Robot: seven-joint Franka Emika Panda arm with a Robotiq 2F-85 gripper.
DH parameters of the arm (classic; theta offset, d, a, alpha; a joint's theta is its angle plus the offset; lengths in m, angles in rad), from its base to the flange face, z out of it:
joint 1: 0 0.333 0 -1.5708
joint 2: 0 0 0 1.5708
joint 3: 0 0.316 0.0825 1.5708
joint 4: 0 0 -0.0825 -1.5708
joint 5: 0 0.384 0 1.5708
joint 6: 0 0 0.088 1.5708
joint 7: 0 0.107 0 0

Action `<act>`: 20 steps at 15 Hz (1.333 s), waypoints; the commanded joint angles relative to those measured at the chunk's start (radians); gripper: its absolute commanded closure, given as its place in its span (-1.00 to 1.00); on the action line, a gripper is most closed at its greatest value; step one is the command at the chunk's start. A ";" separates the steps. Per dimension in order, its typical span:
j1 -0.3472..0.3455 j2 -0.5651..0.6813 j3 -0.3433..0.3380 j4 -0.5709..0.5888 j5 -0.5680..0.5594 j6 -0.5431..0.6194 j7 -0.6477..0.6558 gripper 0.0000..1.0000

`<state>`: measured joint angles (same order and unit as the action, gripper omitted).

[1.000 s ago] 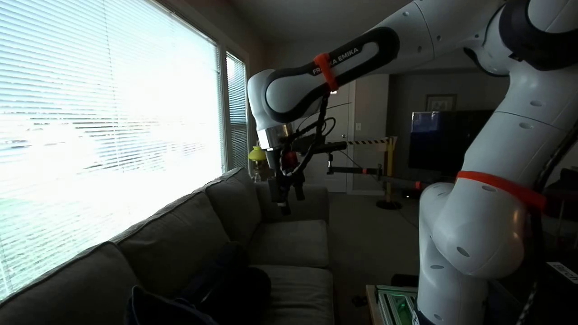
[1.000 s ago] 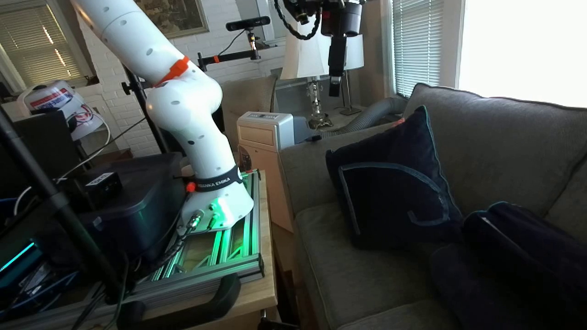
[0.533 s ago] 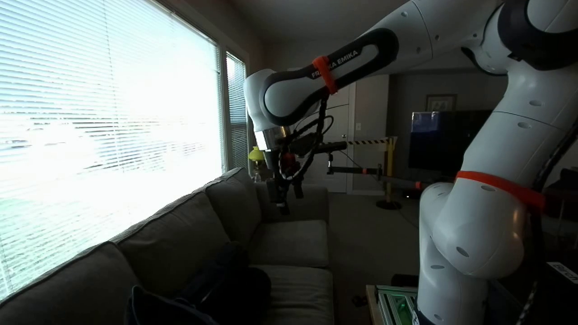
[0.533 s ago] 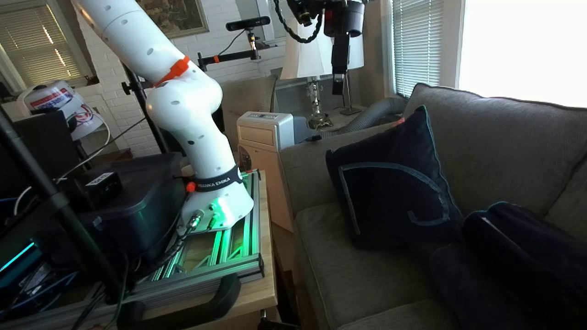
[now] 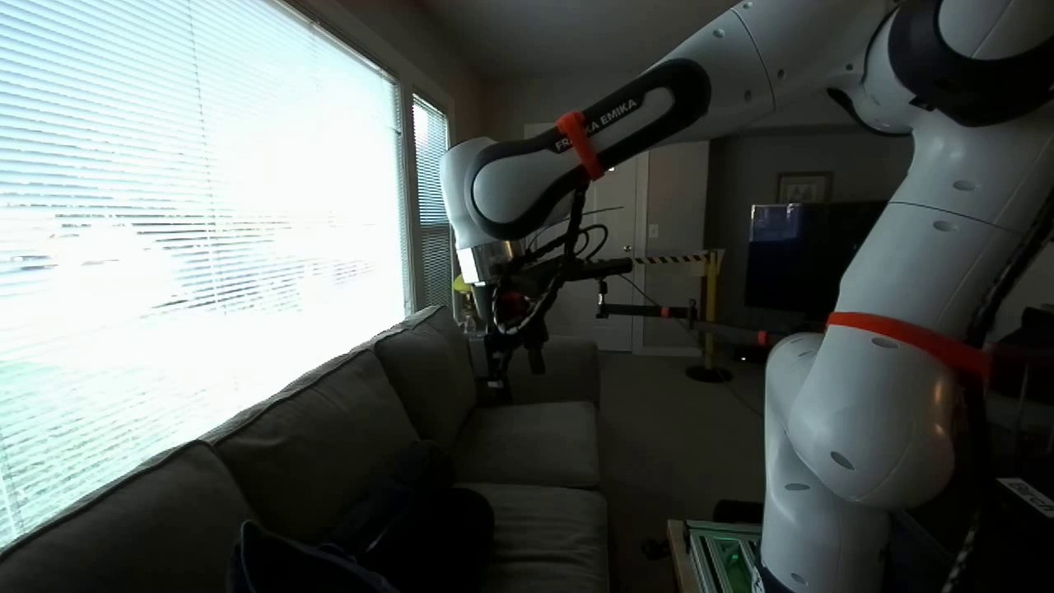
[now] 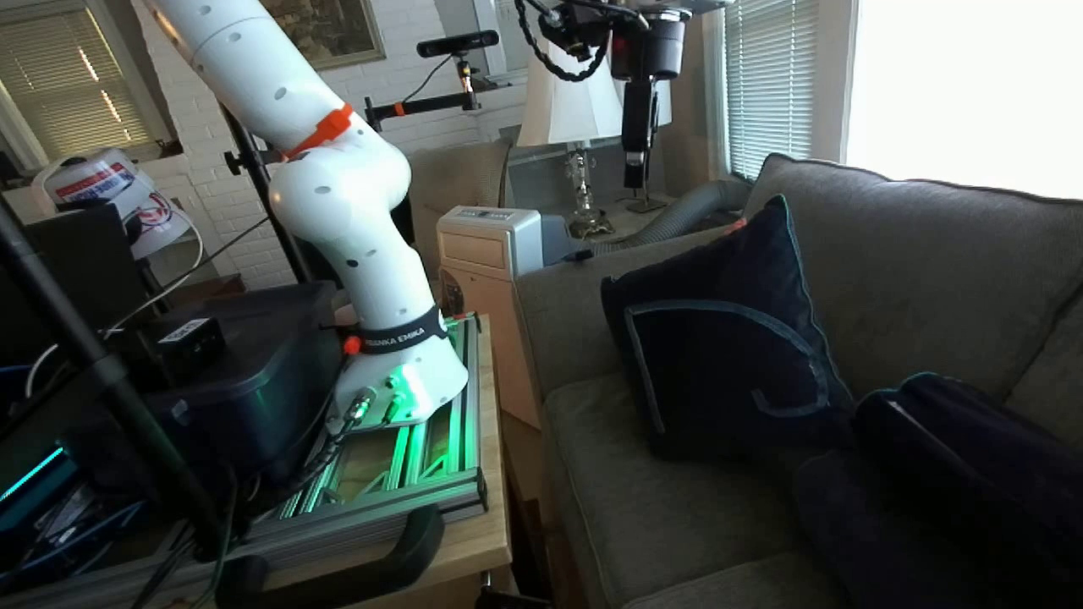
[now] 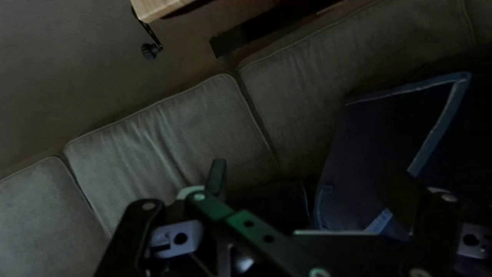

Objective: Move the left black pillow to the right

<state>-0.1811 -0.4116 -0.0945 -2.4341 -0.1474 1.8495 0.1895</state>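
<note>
The left black pillow (image 6: 719,364) is very dark, with a light blue stripe and edging. It leans near the sofa's armrest in an exterior view, and its blue trim shows at the right of the wrist view. Beside it another dark pillow (image 6: 956,474) lies slumped; in an exterior view this dark pillow (image 5: 428,531) partly merges with its shadow. My gripper (image 5: 517,379) hangs above the grey sofa (image 5: 527,441), fingers pointing down and apart. Nothing is between them, and it touches neither pillow. An exterior view shows only one finger (image 6: 639,139) clearly.
Sofa back cushions (image 5: 313,412) run along the bright window (image 5: 206,247). The armrest (image 6: 563,317) closes one sofa end. A wooden table (image 6: 497,524) carries the arm's base beside the sofa. Lamps (image 6: 563,97) and a portable unit (image 6: 482,241) stand behind the armrest.
My gripper has moved toward the window side and slightly lower, tilting a little. It remains open throughout. The pillows have not moved.
</note>
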 commanded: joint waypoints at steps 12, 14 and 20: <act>0.140 0.164 -0.011 -0.055 0.383 0.580 -0.203 -1.00; 0.166 0.199 -0.009 -0.049 0.424 0.636 -0.244 -1.00; 0.159 0.228 0.020 -0.044 0.380 0.632 -0.211 -1.00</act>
<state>-0.0191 -0.1833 -0.0781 -2.4787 0.2331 2.4834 -0.0221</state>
